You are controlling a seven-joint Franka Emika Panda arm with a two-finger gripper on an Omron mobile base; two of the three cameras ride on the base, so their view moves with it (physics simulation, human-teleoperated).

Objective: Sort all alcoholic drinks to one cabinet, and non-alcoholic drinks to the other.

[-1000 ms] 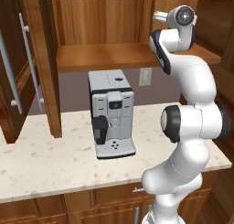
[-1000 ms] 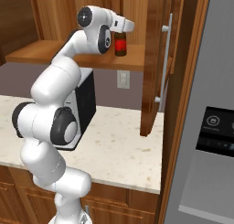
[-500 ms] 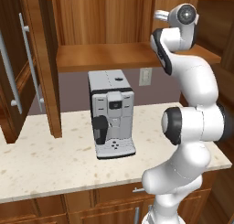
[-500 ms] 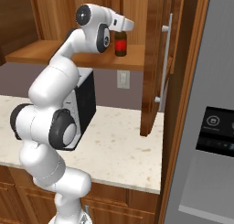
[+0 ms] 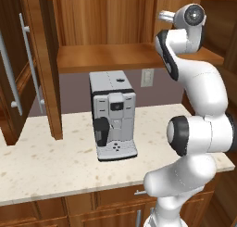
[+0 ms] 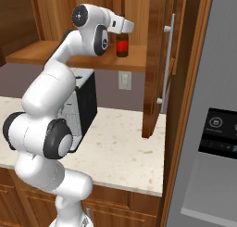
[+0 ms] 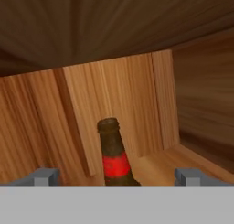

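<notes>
A dark brown beer bottle (image 6: pixel 121 44) with a slim neck and a red label stands upright on the cabinet shelf (image 6: pixel 55 59), near its right wall. In the hand view the bottle (image 7: pixel 114 157) rises in the middle, its neck between my two fingertips (image 7: pixel 45 175) without touching either. My gripper (image 7: pixel 116 176) is open, with its jaws standing wide on both sides of the neck. From the right base view my white hand (image 6: pixel 121 24) sits just above and in front of the bottle's top.
A grey coffee machine (image 5: pixel 113 115) stands on the speckled counter (image 5: pixel 46 166) under the open cabinet. Cabinet doors hang open at the left (image 5: pixel 44 64) and right (image 6: pixel 159 64). A steel fridge (image 6: pixel 208 129) stands at the far right.
The arm has shifted only slightly near the cabinet opening. The bottle stands where it did and the jaws stay wide.
</notes>
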